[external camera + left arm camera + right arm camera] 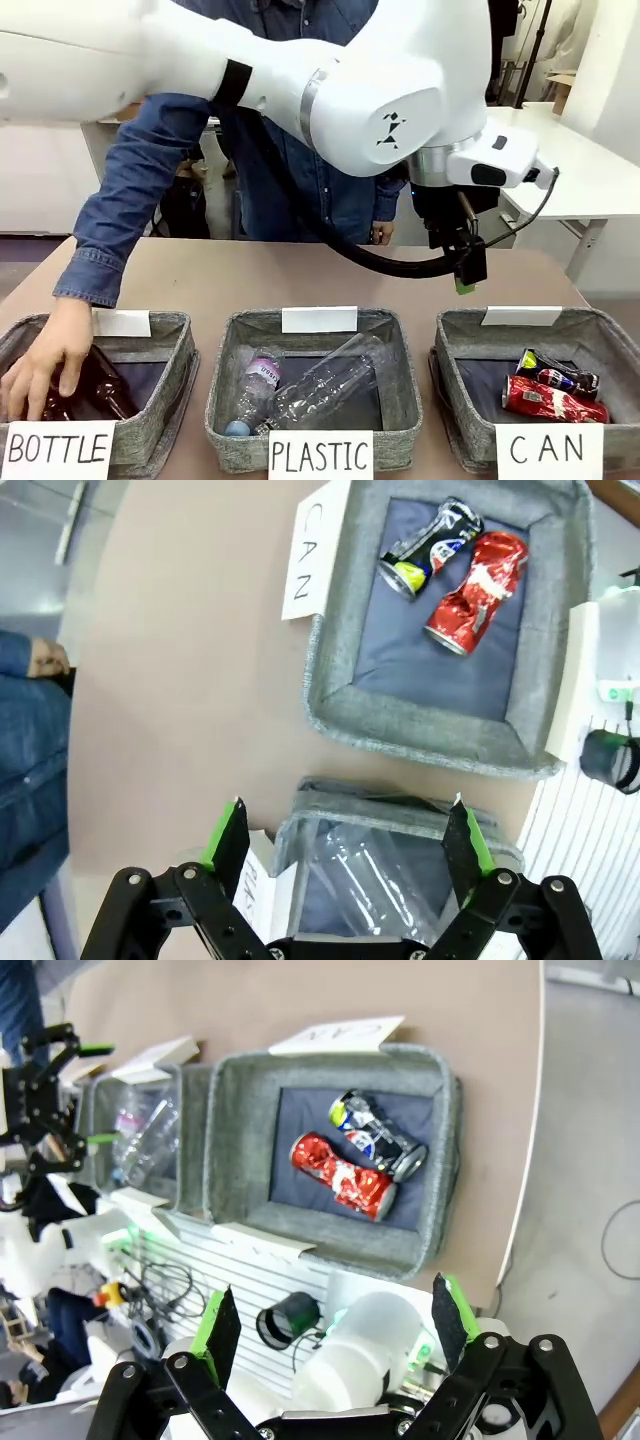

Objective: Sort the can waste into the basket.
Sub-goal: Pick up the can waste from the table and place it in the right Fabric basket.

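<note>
your left gripper (347, 838) hangs wide open with nothing in it, above the table between the plastic basket (400, 825) and the can basket (420, 735). your right gripper (328, 1328) is spread open too, empty. both cans lie side by side inside the can basket: the red can (555, 398) and the dark can (556, 374), touching. a person's hand (45, 355) reaches into the bottle basket (165, 400).

Two crushed metal drink cans, dark blue-black (556, 377) at twelve o'clock of red (553, 398), lie in the square grey woven-fabric basket lettered "CAN" (612, 333), at three o'clock of the "PLASTIC" basket (400, 390).
</note>
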Tool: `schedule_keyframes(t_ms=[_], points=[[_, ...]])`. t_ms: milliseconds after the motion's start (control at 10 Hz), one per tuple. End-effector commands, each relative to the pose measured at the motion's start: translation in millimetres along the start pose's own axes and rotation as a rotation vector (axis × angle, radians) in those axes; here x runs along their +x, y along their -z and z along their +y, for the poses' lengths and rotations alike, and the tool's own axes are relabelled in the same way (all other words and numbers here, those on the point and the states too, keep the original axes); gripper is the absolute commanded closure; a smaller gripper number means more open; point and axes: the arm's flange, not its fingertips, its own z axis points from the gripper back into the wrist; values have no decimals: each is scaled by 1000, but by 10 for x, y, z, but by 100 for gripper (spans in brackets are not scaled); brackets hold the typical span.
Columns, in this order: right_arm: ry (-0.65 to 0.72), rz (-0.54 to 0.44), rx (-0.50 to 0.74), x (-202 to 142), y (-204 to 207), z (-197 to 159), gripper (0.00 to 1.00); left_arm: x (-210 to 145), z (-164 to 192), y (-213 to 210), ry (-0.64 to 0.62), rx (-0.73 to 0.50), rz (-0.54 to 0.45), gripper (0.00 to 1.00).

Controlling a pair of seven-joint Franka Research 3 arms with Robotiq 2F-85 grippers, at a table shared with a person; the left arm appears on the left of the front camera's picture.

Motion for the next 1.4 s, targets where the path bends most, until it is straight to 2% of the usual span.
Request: schedule_keyframes(t_ms=[0, 300, 400, 500, 600, 700, 800, 900, 1000, 1100, 1200, 1300], points=[[15, -3, 2, -2, -7, 20, 0, -219, 6, -200, -9, 6, 22, 0], [15, -3, 2, -2, -7, 20, 0, -771, -103, -560, -62, 139, 35, 0], [15, -3, 2, -2, -7, 20, 0, -1102, -103, -756, -156, 259, 109, 0], [15, -3, 2, -2, -7, 20, 0, -1442, 47, -899, -303, 243, 99, 0], [15, -3, 2, -2, -7, 20, 0, -1860, 270, -994, -448, 118, 29, 0], [15, -3, 2, -2, -7, 20, 0, -2312, 503, -1026, -644, 40, 10, 0], [0, 0, 0, 0, 1, -1, 0, -2777, 718, -1017, -898, -95, -141, 0], [0, -77, -21, -58, -367, -36, 0, -3128, 813, -994, -1085, -192, -281, 0], [-24, -58, -50, 51, -366, 164, 0, -3440, 851, -950, -1204, -322, -467, 0], [-118, 24, 30, 235, -103, 515, 0, -3720, 863, -836, -1335, -378, -587, 0], [-189, 130, 223, 410, 280, 1018, 0, -3993, 753, -722, -1417, -492, -708, 0], [-204, 231, 410, 504, 577, 1442, 0, -4255, 608, -665, -1506, -535, -798, 0]])
